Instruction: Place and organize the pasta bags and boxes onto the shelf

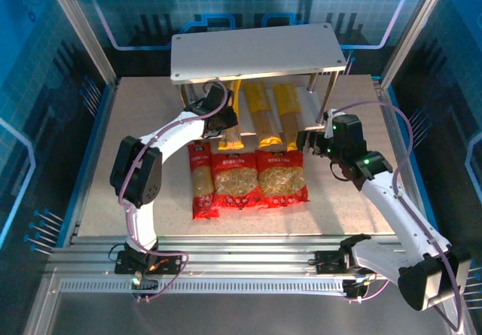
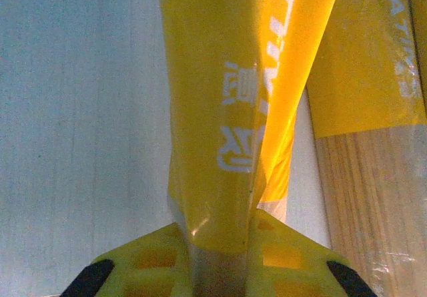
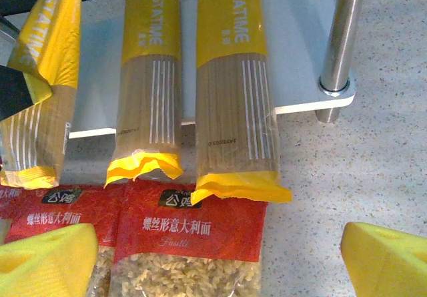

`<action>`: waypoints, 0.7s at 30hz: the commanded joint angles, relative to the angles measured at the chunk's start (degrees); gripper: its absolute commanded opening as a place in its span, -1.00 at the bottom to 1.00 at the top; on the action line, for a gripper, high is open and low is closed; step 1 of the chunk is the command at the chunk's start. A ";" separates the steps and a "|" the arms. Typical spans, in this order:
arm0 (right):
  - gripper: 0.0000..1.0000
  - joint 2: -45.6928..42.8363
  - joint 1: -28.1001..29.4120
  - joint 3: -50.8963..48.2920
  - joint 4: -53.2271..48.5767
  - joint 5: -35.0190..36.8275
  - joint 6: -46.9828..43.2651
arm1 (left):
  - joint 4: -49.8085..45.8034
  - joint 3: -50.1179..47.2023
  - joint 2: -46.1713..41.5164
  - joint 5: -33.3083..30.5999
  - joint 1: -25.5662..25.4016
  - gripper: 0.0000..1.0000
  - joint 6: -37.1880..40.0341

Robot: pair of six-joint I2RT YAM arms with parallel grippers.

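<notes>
Closest to us, the left pincer [image 2: 220, 260] is squeezed tight on a yellow spaghetti pack [image 2: 220, 110]. Its yellow fingers [image 2: 150, 263] press on both sides of the pack.

From above, we see the left pincer [image 1: 224, 120] at the front of the shelf [image 1: 256, 49], just under the top board. The pack it holds slants in over the lower board [image 3: 297, 37].

Next to it, a middle yellow pack [image 3: 150, 77] and a right yellow pack [image 3: 233, 90] lie side by side on the lower board. Their near ends stick out past the front edge and reach the tops of the red bags.

The left red bag [image 1: 235, 178] and the right red bag [image 1: 281, 177] lie flat on the table [image 1: 346, 199], touching each other, just in front of the shelf. A thin red spaghetti pack [image 1: 201, 181] lies right beside the left red bag.

The right pincer [image 1: 305, 141] is spread wide and holds nothing. It hangs just to the right of the yellow packs, near the shelf's front right leg [image 3: 340, 37].
</notes>
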 commanded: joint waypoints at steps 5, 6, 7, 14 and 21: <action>0.89 0.24 -1.01 0.73 -0.12 -0.80 -0.65 | 7.92 3.67 1.55 -2.03 -0.55 -1.00 -1.44; 0.89 0.11 -1.06 0.58 -0.17 -0.84 -0.64 | 8.40 3.55 1.77 -2.11 -0.56 -1.00 -1.71; 0.89 -0.04 -1.12 0.41 -0.21 -0.86 -0.68 | 8.75 3.57 2.09 -2.21 -0.64 -1.00 -2.00; 0.89 -1.29 -1.50 -0.23 -0.76 -0.84 -0.63 | 9.32 3.59 2.80 -2.48 -1.43 -0.09 -2.76; 0.89 -1.85 -1.66 -0.58 -0.74 -1.28 -0.22 | 11.84 0.89 0.84 -1.51 -1.83 0.25 -2.90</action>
